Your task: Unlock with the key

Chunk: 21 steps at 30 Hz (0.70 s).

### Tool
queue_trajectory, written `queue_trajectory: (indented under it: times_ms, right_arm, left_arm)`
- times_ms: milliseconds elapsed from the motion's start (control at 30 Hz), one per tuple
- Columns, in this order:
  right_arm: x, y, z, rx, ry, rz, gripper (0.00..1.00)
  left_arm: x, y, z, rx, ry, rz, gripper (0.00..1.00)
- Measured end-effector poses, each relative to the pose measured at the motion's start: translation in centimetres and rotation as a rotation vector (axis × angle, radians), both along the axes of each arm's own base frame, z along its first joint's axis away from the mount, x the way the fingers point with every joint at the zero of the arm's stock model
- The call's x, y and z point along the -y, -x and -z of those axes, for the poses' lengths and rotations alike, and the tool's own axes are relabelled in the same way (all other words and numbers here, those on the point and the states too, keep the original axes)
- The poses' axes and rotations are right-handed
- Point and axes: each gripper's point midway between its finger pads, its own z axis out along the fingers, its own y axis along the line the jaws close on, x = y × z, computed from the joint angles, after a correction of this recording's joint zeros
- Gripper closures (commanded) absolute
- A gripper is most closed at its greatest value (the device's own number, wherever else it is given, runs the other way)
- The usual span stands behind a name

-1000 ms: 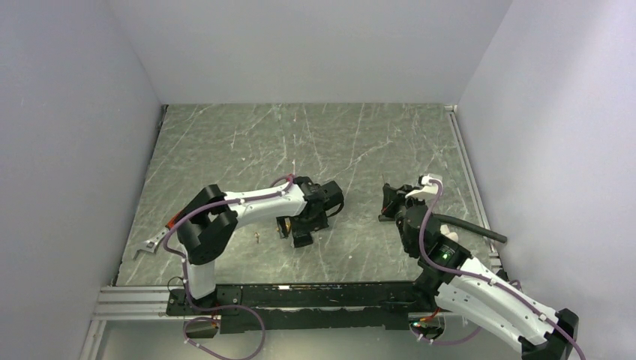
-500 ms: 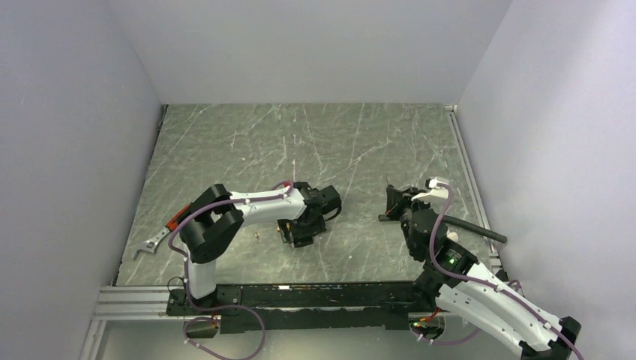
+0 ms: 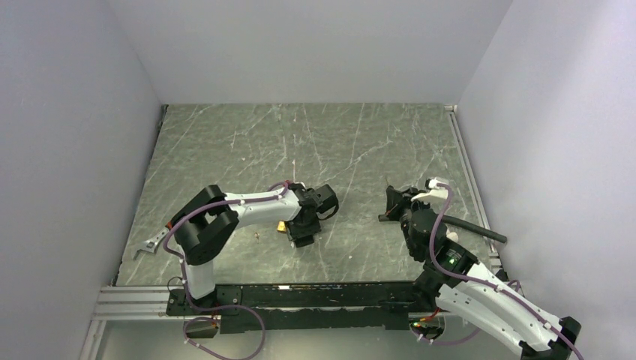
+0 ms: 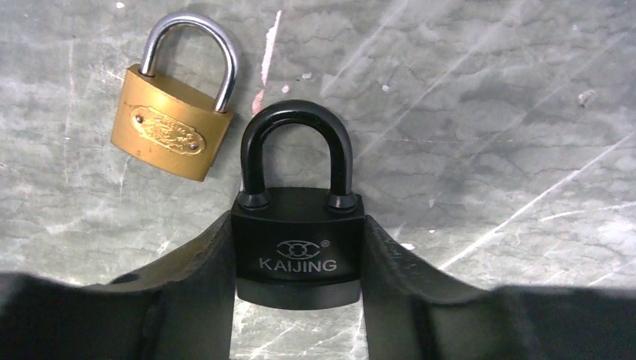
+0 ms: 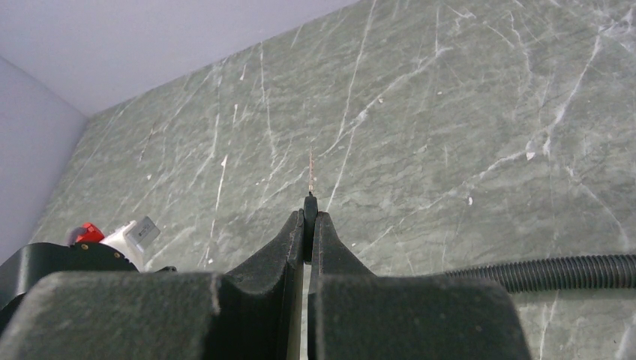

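The black KAIJING padlock [image 4: 298,251] lies flat on the marble table, shackle pointing away. My left gripper [image 4: 297,225] is shut on its body, one finger pressing each side. In the top view the left gripper [image 3: 303,229] is low over the table left of centre and hides the padlock. My right gripper [image 5: 308,214] is shut on the key's black head [image 5: 308,205]; the thin blade [image 5: 310,169] sticks out ahead, edge-on. In the top view the right gripper [image 3: 390,201] is held right of centre, apart from the left one.
A brass padlock [image 4: 174,129] lies just left of the black one, also showing in the top view [image 3: 282,226]. A wrench [image 3: 154,244] lies at the near left edge. A black corrugated hose [image 3: 472,227] runs along the right side. Walls enclose three sides.
My left gripper has come down a little and closed on the black padlock. My right arm shifted slightly, then held still.
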Motion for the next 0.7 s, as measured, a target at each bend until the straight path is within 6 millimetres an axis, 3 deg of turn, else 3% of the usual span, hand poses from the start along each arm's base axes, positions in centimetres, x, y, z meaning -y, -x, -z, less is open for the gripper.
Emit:
queue_trajectory:
  times_ms: [100,267,467,567,700]
  right_arm:
    - [0.0,0.0,0.0,-0.001,0.0,-0.001,1.0]
    - [-0.5,0.1,0.0,-0.003,0.002,-0.032,1.0]
    - [-2.5,0.7,0.2,-0.011,0.003,-0.155,1.0]
    - [-3.6,1.3,-0.2,-0.002,-0.019,-0.227,1.0]
    - [-5.4,2.7,-0.5,0.019,-0.075,-0.35,1.0]
  left_arm:
    - [-0.1,0.0,0.0,-0.002,-0.005,0.012,1.0]
    - [-0.1,0.0,0.0,-0.001,-0.009,0.037,1.0]
    - [0.0,-1.0,-0.8,0.063,0.007,0.11,1.0]
    - [0.4,-2.4,-2.9,0.141,0.052,0.125,1.0]
    - [1.3,-4.6,-8.3,0.288,0.18,0.121,1.0]
